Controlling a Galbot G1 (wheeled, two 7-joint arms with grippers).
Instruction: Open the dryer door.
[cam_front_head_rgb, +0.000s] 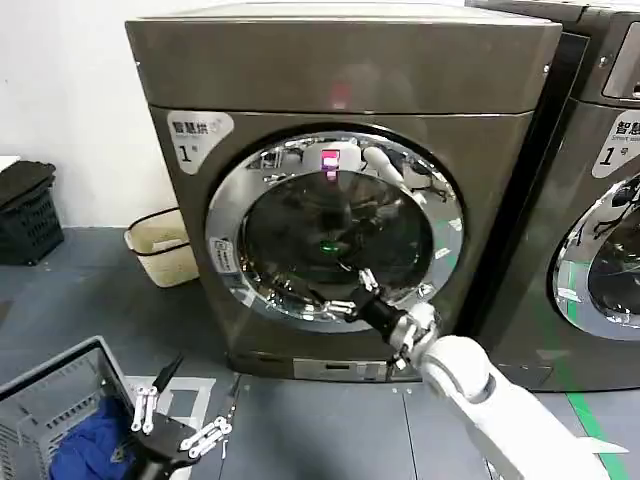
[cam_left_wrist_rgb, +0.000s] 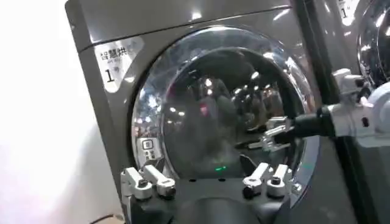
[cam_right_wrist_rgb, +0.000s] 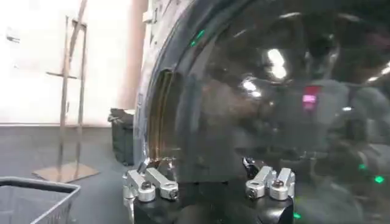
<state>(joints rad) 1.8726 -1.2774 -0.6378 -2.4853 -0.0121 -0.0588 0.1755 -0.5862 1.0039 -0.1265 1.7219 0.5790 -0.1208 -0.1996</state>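
At frame centre the right gripper (cam_front_head_rgb: 352, 297), fingers spread and empty, may skid off the dryer door (cam_front_head_rgb: 335, 225)'s slick chrome ring while the left gripper (cam_front_head_rgb: 180, 428) waits open, lower left.

Even, fairly bright indoor light falls from above in the head view; the grey floor (cam_front_head_rgb: 90, 300) carries only faint, soft shadows. The chrome ring of the dryer door (cam_front_head_rgb: 228, 225) throws broken glare and mirrors the room, and a pink light spot (cam_front_head_rgb: 330, 160) glows near its top. In both wrist views the wall (cam_left_wrist_rgb: 42, 122) burns out to white. Small ceiling lamps speckle the dark glass (cam_left_wrist_rgb: 213, 122), and the close glass in the right wrist view is soft and smeared.
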